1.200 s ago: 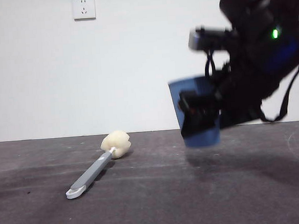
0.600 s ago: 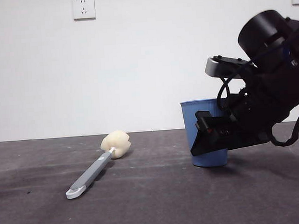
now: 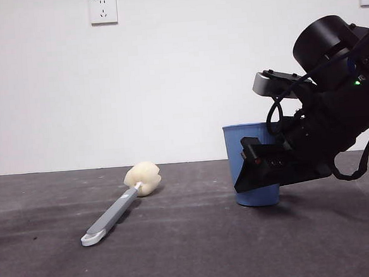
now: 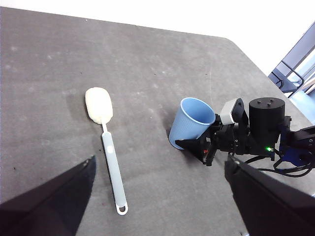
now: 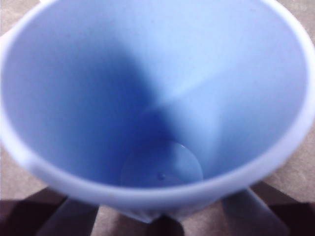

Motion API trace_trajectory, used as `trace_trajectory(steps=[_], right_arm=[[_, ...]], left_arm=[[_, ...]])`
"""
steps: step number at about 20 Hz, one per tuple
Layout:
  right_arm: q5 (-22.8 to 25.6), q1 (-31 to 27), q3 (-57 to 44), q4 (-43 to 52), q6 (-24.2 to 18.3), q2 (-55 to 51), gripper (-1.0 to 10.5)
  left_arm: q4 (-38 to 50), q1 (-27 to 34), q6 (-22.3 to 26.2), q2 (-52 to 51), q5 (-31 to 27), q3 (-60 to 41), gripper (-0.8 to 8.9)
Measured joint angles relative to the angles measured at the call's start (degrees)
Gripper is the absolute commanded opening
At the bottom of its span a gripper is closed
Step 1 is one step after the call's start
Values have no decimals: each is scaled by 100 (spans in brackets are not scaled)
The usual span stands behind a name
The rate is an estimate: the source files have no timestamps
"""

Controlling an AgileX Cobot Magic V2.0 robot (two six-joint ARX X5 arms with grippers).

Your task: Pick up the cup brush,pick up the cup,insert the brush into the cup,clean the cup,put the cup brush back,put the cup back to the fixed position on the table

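Cup (image 3: pixel 246 166) down from mid-air, now standing upright on the tabletop (image 3: pixel 192 252), right end effector (image 3: pixel 258 171) still clamped around it. Brush (image 3: pixel 116 210) lying apart. Only release left.

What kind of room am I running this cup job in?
Probably a bare lab or test room: a plain white wall with a power socket, a scuffed dark grey table, and only the cup brush and the cup in the right claw.
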Motion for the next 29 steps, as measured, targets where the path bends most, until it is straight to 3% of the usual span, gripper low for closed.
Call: trace_trajectory(steps=[2, 11, 19, 22, 26, 29], right_arm=[[-4, 0, 4, -59, 11, -4, 476], [-11, 9, -61, -1255, 61, -527, 481], [-59, 46, -81, -4159, 433, -3062, 473], [-557, 70, 15, -5578, 671, -4422, 471], [-614, 129, 761, -7335, 885, -5637, 469], [-748, 162, 1495, -8432, 951, -5840, 468]], left_arm=[[0, 0, 0, 0, 0, 0, 440], [2, 0, 0, 0, 2, 0, 440], [-90, -2, 0, 0, 35, 0, 439], [-293, -2, 0, 0, 96, 0, 437], [-448, -2, 83, 0, 306, 0, 436], [-579, -2, 138, 0, 461, 0, 436]])
